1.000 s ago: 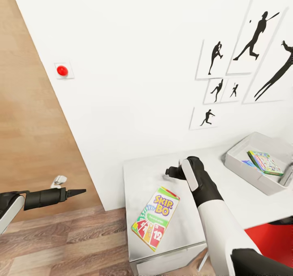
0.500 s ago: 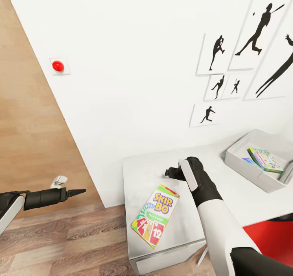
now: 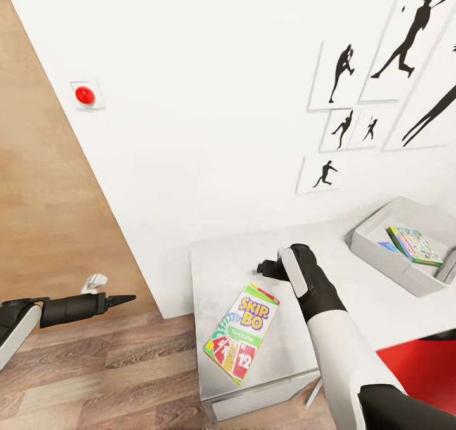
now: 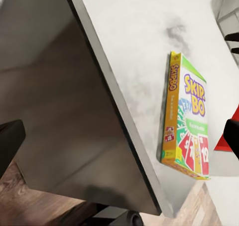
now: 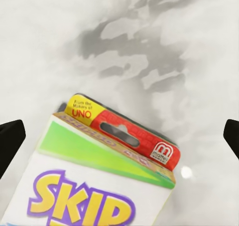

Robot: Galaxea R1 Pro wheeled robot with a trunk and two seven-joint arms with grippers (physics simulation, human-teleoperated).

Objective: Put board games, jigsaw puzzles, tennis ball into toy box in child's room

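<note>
A Skip-Bo board game box lies flat on the white table, close to its front left corner. My right gripper hovers open just beyond the box's far end, a little above the tabletop. The right wrist view looks down on the box's red top end, with the fingertips spread wide on either side. At the table's right end stands the white toy box, which holds a colourful game box. My left gripper hangs open over the wooden floor, left of the table. The left wrist view shows the Skip-Bo box.
The table stands against a white wall with black silhouette pictures and a red button. A small white part of my left gripper shows against the wooden wall on the left. Red flooring shows under the table's right part.
The head view has shifted slightly, so the wall pictures and the button sit a little higher. Both arms and the Skip-Bo box hold their places.
</note>
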